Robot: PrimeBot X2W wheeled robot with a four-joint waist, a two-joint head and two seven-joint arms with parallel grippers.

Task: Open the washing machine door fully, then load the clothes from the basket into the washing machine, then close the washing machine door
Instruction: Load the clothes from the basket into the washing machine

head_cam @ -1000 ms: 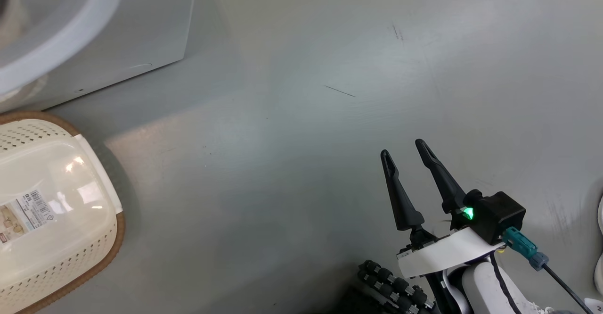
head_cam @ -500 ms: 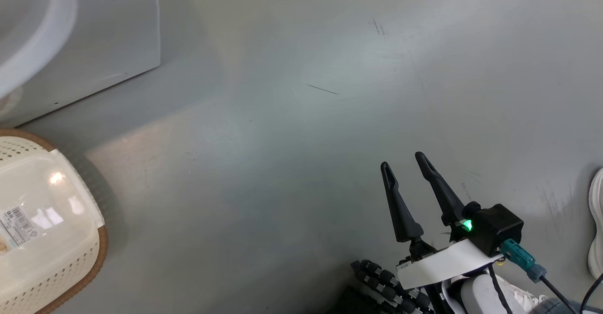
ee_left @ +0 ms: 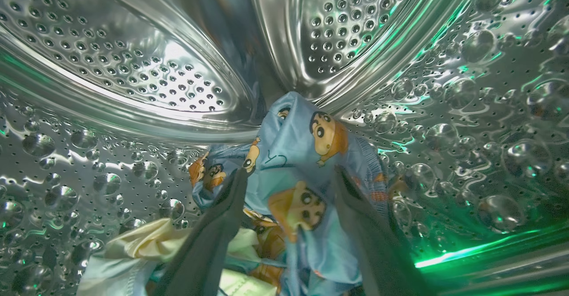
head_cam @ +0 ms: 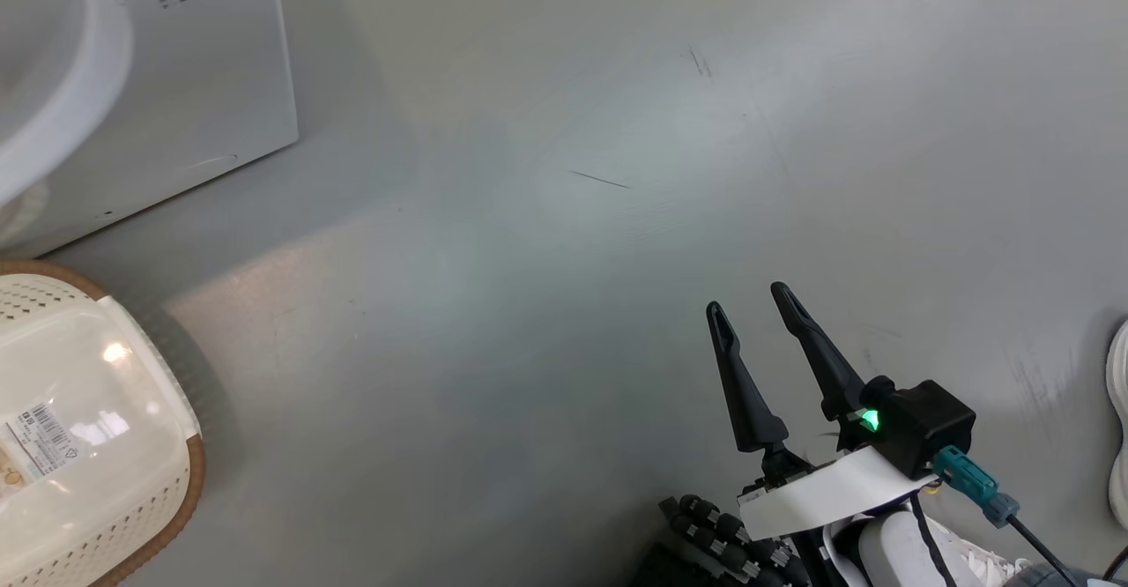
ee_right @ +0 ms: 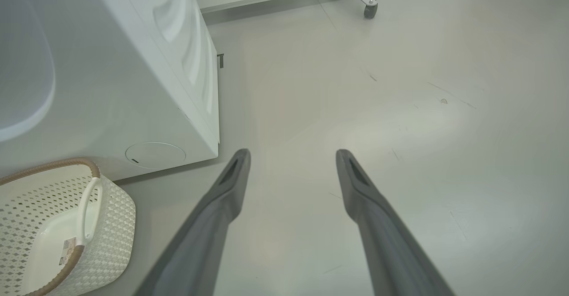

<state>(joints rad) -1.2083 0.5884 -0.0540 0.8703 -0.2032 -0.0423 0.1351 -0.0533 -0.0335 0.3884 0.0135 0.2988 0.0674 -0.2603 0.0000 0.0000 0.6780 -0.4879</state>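
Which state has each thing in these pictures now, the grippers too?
Perforated steel drum of the big white washing machine: loaded.
Left gripper with two dark fingers: open, inside the drum.
Light-blue cartoon-printed fabric clothes: in the drum, partly between those fingers.
Cream-white perforated plastic basket with brown woven rim: upright, looks empty.
Right gripper: open, empty, above the grey floor.
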